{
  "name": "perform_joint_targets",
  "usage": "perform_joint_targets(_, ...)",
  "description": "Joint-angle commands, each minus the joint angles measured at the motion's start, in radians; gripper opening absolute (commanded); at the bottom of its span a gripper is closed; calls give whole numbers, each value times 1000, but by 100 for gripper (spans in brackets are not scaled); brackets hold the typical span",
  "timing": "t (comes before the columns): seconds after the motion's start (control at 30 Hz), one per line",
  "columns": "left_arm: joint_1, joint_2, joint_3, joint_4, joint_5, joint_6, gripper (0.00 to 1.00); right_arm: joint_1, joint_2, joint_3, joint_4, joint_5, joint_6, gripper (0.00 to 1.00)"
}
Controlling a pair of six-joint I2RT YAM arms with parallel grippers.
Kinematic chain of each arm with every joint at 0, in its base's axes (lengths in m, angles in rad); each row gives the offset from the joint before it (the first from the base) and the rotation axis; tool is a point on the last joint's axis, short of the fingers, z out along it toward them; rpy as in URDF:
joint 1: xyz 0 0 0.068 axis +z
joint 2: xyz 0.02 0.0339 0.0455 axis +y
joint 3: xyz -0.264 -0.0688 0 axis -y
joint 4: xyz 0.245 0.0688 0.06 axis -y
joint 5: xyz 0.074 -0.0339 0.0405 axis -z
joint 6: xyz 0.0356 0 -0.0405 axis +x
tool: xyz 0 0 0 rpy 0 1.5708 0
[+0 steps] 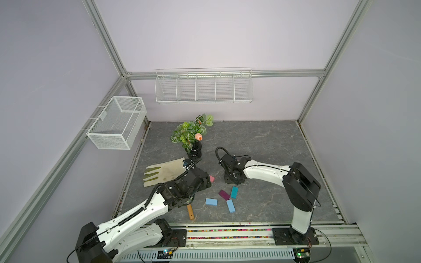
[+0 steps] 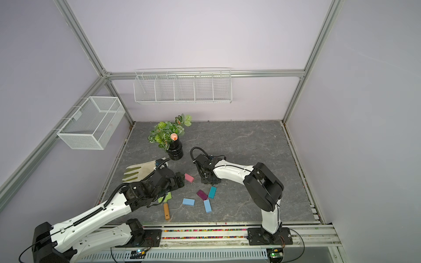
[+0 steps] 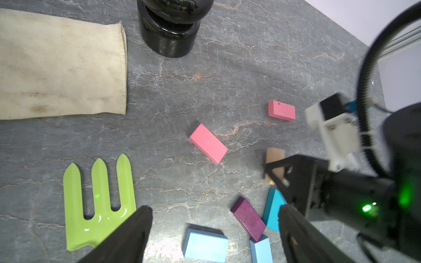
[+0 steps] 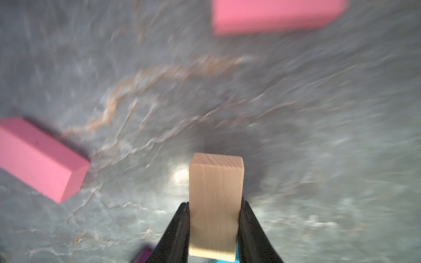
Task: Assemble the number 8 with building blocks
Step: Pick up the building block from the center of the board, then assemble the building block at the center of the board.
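Progress: early, in my judgement. No stroke of the 8 is laid yet, and the bricks lie scattered at odd angles on the tabletop (image 1: 262,141).
Done: one brick is taken up, the tan block (image 4: 216,177).
Left: all seven bricks are to be placed.
Loose bricks: in a top view, at lower centre of the frame, the purple block (image 1: 224,195), teal block (image 1: 234,192) and slanted light blue block (image 1: 230,205) huddle together. The lone light blue block (image 1: 211,202) lies just left of them.
Pink: the near pink block (image 2: 189,178) lies up-left of that cluster. The far pink block (image 3: 281,110) lies by the right arm.
Right jaws: pinching the tan block across its width, with its end jutting past the tips. Its shadow suggests it is lifted.
Left jaws: spread and empty, beside the near pink block, over the green garden fork (image 3: 98,205).
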Motion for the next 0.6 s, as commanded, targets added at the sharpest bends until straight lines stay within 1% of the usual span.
perform_joint_targets(0.0, -3, 5, -20, 18, -27, -20, 91, -34, -45, 5, -48, 22, -24, 7)
perform_joint_targets(0.3, -4, 12, -22, 28, -22, -18, 91, -62, 30, 72, -42, -6, -47, 7)
perform_joint_targets(0.57, -4, 9, -18, 17, -29, -18, 91, -66, 112, 104, -14, -68, -49, 7)
